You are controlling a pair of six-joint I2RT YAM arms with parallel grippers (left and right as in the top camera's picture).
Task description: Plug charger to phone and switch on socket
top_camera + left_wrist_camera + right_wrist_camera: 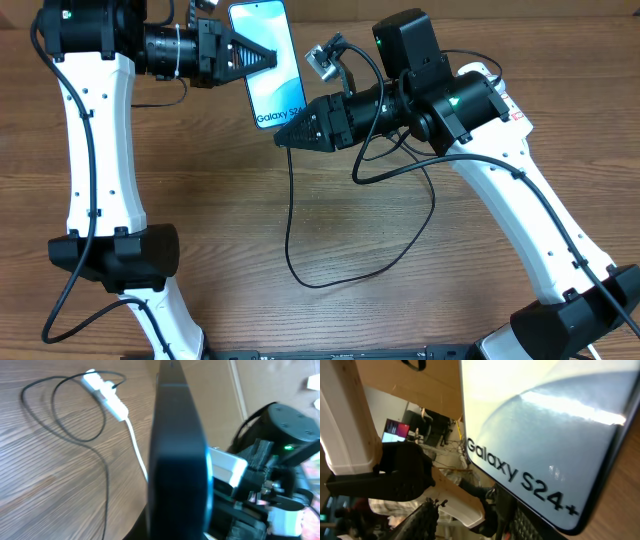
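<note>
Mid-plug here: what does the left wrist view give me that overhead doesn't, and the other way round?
Left wrist only: a clear view of the socket, a white strip with its white lead, on the table; overhead misses it. Overhead only: the lit screen of the phone, the left gripper clamped on it, the right gripper at its text end with the charger hanging from it. Both: the phone, edge-on from the wrist, the charger's black loop on the table, and the right arm.
</note>
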